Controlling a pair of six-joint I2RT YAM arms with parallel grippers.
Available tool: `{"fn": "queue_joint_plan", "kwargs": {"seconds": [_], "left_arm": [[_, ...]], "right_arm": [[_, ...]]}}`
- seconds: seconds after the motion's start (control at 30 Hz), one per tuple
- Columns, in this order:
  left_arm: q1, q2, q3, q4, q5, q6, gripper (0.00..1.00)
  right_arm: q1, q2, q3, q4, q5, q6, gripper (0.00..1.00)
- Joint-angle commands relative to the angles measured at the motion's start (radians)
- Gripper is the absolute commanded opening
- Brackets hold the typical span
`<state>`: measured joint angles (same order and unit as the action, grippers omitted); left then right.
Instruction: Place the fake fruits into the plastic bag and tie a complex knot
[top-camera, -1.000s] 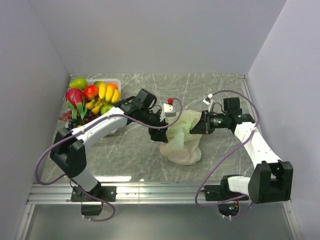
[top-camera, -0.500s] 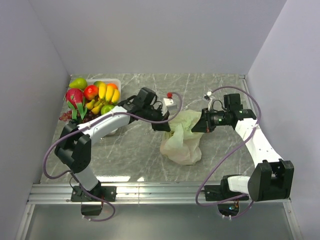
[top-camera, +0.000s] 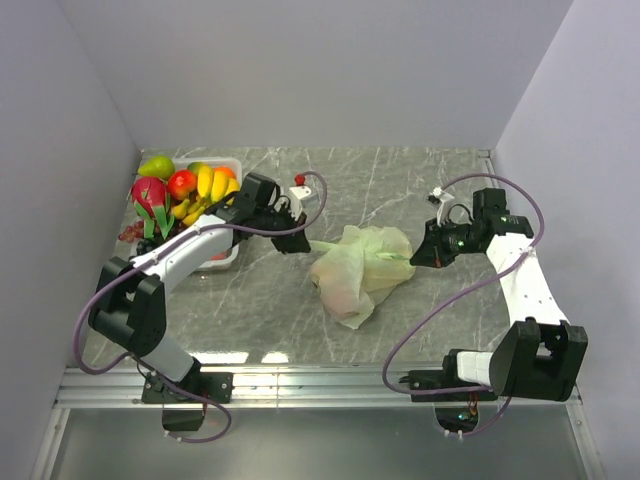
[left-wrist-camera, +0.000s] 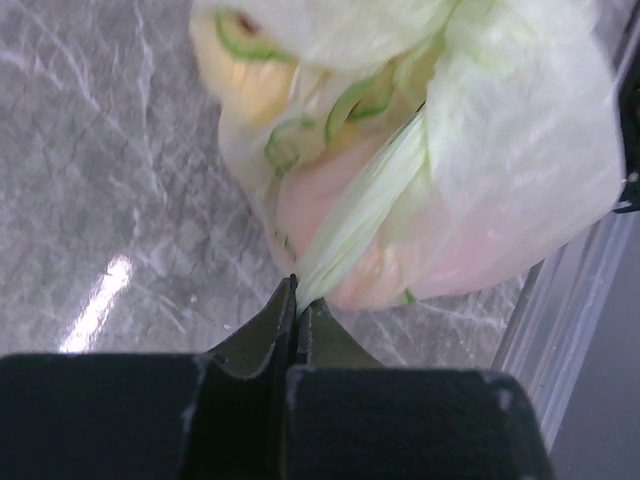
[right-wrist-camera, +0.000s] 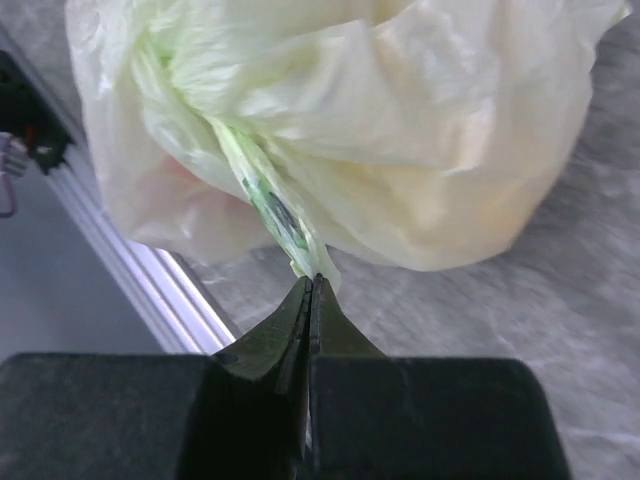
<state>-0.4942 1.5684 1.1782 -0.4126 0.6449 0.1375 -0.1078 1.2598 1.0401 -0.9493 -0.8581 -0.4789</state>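
Evidently drawing the knot (top-camera: 363, 249) snug: holds the plastic bag (top-camera: 352, 285) at mid-frame, stretched between left gripper (top-camera: 312, 244) and right gripper (top-camera: 414, 261), each clamped tight on one thin handle end, with spare fake fruits (top-camera: 190, 195) at upper left.

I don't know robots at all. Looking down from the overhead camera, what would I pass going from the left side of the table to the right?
Pile of fake fruits → left arm's fingers, pinched on a bag handle → plastic bag → right arm's fingers, pinched on the other handle.
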Motion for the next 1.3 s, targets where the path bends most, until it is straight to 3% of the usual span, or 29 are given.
{"fn": "queue_joint_plan", "kwargs": {"seconds": [0.0,0.3,0.5,0.57,0.6,0.63,0.7,0.73,0.8,0.83,1.0,1.13,1.27], "left_arm": [[0.036,-0.033,-0.040,-0.055,-0.155,0.036,0.00],[0.045,-0.050,-0.126,-0.002,-0.257,0.108,0.00],[0.042,-0.084,-0.106,0.021,-0.159,0.148,0.00],[0.036,-0.093,-0.065,0.003,-0.107,0.169,0.18],[0.036,-0.097,-0.051,-0.002,-0.090,0.175,0.34],[0.036,-0.108,-0.028,-0.006,-0.058,0.178,0.43],[0.036,-0.125,-0.009,-0.006,-0.036,0.178,0.64],[0.034,-0.142,0.004,-0.005,-0.033,0.174,0.93],[0.036,-0.157,0.020,-0.017,-0.011,0.174,0.99],[0.039,-0.171,0.027,-0.017,-0.008,0.168,0.99],[0.043,-0.231,-0.017,0.000,0.015,0.232,0.99],[0.046,-0.219,-0.028,-0.089,0.050,0.417,0.99],[0.043,-0.137,0.000,-0.162,0.064,0.548,0.94]], "right_arm": [[-0.072,0.006,-0.008,-0.030,0.213,-0.130,0.00],[-0.118,-0.014,-0.078,0.024,0.320,-0.188,0.00],[-0.107,-0.019,-0.061,-0.005,0.229,-0.191,0.00],[-0.084,-0.004,-0.028,-0.054,0.190,-0.201,0.00],[-0.073,0.003,0.003,-0.096,0.176,-0.217,0.00],[-0.070,0.010,0.014,-0.111,0.165,-0.221,0.23],[-0.063,0.009,0.049,-0.138,0.146,-0.231,0.47],[-0.059,-0.006,0.055,-0.135,0.152,-0.230,0.65],[-0.038,-0.023,0.072,-0.137,0.180,-0.248,0.76],[-0.026,-0.036,0.075,-0.141,0.194,-0.254,0.81],[0.071,-0.086,0.035,-0.086,0.286,-0.273,0.82],[0.195,-0.106,-0.014,-0.010,0.389,-0.270,0.79],[0.229,-0.065,-0.051,0.044,0.455,-0.282,0.74]]}}
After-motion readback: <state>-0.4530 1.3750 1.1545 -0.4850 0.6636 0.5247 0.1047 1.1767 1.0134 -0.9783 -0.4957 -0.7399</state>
